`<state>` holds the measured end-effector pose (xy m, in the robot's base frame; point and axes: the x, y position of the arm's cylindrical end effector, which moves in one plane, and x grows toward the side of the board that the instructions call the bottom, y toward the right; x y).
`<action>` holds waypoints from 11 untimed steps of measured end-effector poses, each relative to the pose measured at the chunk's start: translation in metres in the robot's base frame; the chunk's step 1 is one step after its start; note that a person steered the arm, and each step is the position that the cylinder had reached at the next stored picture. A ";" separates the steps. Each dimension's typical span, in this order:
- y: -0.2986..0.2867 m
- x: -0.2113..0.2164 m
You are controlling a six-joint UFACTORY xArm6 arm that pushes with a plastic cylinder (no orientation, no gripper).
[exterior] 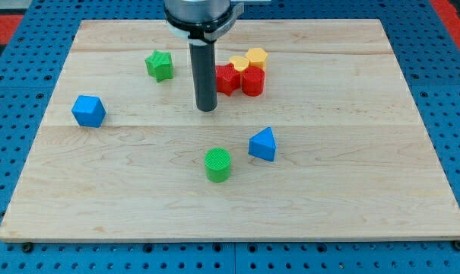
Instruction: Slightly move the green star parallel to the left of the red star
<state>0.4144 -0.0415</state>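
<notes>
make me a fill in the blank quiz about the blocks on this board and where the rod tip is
1. My tip sits between the green star and the ____ star.
2. The block nearest the view's left edge is the ____ cube.
3. The green cylinder lies just left of the blue ____.
4. Two ____ blocks sit behind the red cylinder.

Missing words: red; blue; pyramid; yellow

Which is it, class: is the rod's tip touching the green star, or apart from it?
Apart. The camera view shows bare wood between my tip and the green star, which lies toward the view's upper left of it.
</notes>
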 end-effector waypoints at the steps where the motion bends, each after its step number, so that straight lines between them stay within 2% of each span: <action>1: -0.036 0.010; 2: -0.075 0.011; 4: -0.041 -0.054; 6: -0.037 -0.132; 8: -0.121 -0.114; 10: -0.135 -0.132; 11: -0.105 -0.131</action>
